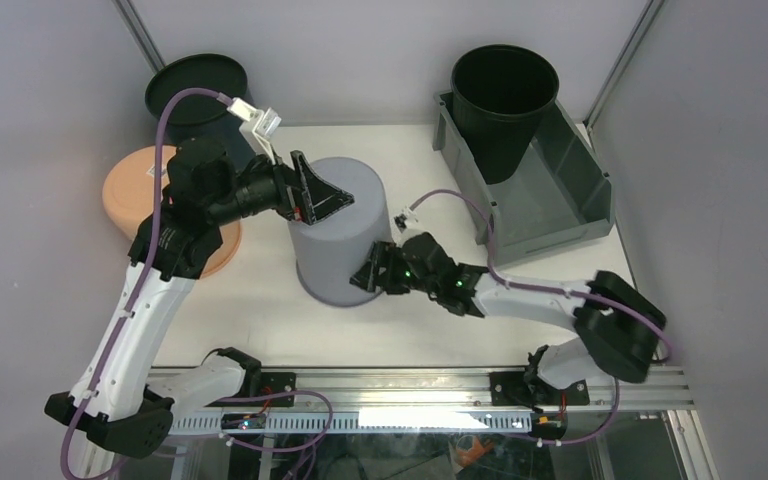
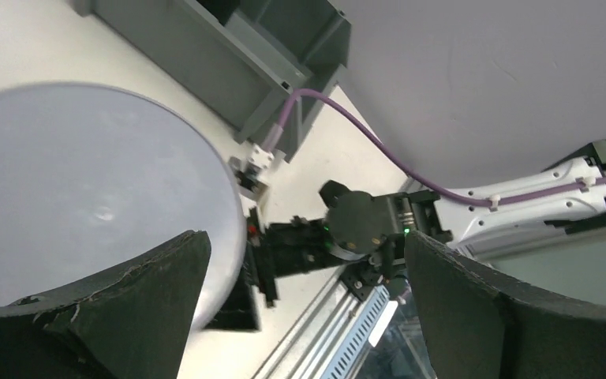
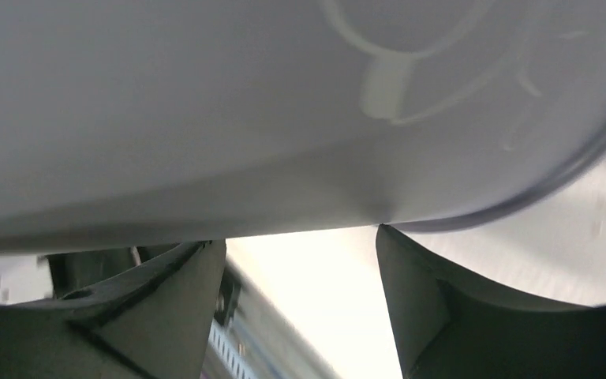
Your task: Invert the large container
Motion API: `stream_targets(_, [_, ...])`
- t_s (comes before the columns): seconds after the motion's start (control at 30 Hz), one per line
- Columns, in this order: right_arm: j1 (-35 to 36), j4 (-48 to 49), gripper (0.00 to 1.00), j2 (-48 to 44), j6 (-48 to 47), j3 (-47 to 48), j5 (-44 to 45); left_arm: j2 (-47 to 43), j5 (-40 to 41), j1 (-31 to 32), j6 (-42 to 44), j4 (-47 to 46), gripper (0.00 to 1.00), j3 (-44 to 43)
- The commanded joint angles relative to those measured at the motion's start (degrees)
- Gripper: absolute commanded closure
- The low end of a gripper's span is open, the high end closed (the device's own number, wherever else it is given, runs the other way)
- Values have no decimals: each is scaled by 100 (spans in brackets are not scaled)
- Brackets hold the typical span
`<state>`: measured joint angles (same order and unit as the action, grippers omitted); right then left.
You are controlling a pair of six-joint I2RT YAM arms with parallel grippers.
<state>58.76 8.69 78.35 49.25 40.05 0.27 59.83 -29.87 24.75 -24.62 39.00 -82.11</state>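
Zero progress on the bin [image 1: 560, 235], judging from above: standing at the right rear of the table [image 1: 260, 320], open side up, with a black bucket [image 1: 505, 100] upright inside, well apart from both arms. Over the upturned base of the pale bucket [image 1: 340, 240] at mid-table, left gripper [image 1: 325, 185] spread wide. Low against that bucket's near side, right gripper [image 1: 370, 272]. At far left, orange bucket [image 1: 145, 190].

From the left wrist: fingers [image 2: 126, 316] fully parted, holding nothing, one over the edge of the pale bucket [image 2: 87, 181]. Beyond it, the bin [image 2: 197, 63], mouth up.

From the right wrist: jaws parted, bare table showing in the gap, nothing clamped. Fingertips [image 3: 181, 276] right under the pale bucket [image 3: 284, 118]; contact impossible to tell. No bin in sight.

Left to do, by this reckoning: everything. Lifting the pale bucket aside with both grippers, probably clearing the black bucket out, taking the bin by its lip, tipping it over onto its rim.
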Motion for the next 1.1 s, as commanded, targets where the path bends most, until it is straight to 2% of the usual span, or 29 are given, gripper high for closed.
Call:
stream_targets(0.0, [-559, 1240, 27, 1073, -174, 1224, 29, -358, 639, 14, -223, 0, 1, -55])
stream_targets(0.23, [-1067, 1250, 27, 3109, 132, 3702, -293, -604, 1806, 12, -485, 413, 1, -475])
stream_targets(0.3, [-994, 1370, 27, 3397, 323, 3951, -378, -643, 2120, 13, -528, 578, 1, -591])
stream_targets(0.43, [-633, 1772, 27, 3483, 428, 3718, -380, -542, 2880, 12, -594, 1039, 1, -683])
stream_targets(0.53, [-260, 2233, 27, 3680, 494, 3585, -391, -367, 2878, 18, -566, 1176, 1, -688])
stream_targets(0.7, [-23, 2494, 27, 4396, 494, 4227, -391, -264, 2621, 12, -554, 1170, 1, -691])
stream_targets(0.8, [-67, 2556, 27, 4771, 494, 4663, -391, -389, 2658, 12, -615, 1173, 1, -639])
stream_targets(0.97, [-372, 2050, 27, 5552, 539, 5927, -207, -547, 2547, 13, -735, 1188, 1, -593])
stream_targets(1.0, [-462, 1966, 26, 5725, 1137, 6165, 162, -575, 2498, 16, -777, 1188, 1, -574])
stream_targets(1.07, [-677, 1847, 26, 6056, 1367, 6690, 210, -644, 2444, 17, -813, 1186, 1, -534])
